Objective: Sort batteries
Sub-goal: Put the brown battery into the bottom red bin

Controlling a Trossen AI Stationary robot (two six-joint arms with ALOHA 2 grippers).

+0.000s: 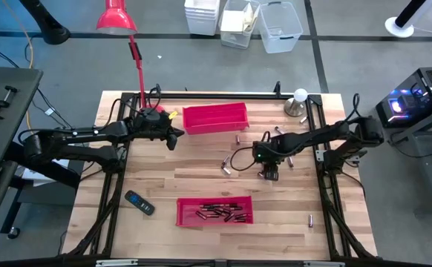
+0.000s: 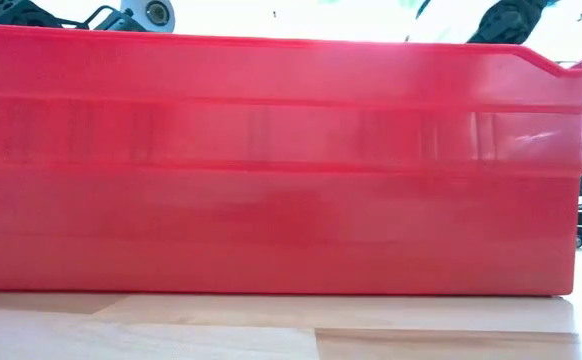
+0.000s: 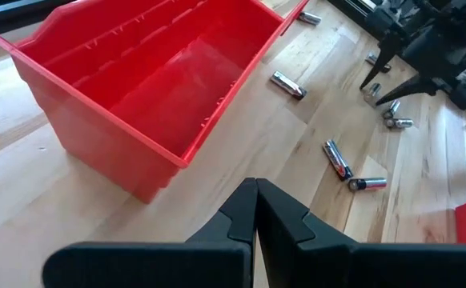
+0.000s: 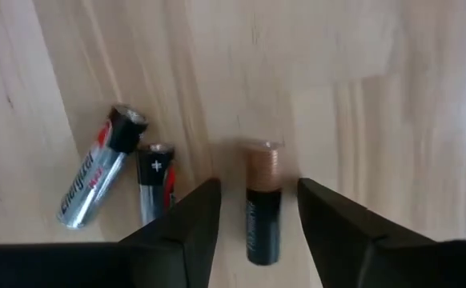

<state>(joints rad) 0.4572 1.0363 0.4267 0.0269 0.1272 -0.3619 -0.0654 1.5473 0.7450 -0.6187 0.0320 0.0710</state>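
My right gripper [image 1: 268, 175] points down at the table's right middle, open, its fingers standing on either side of a black battery with a copper end [image 4: 263, 214] that lies flat on the wood; a gap shows on both sides. Two more batteries [image 4: 97, 180] lie just beside it. Several batteries lie in the near red tray [image 1: 214, 211]. The far red tray [image 3: 145, 88] holds nothing that I can see. Loose batteries [image 1: 227, 165] are scattered between the trays. My left gripper [image 3: 255, 200] is shut and hovers by the far tray's left end [image 1: 173, 136].
A black handset [image 1: 139, 202] lies near the table's left front. A single battery [image 1: 310, 220] sits by the right front edge. A red lamp [image 1: 116, 18] and a white-topped object [image 1: 298, 101] stand at the far corners. The near tray's wall [image 2: 271, 170] fills the low view.
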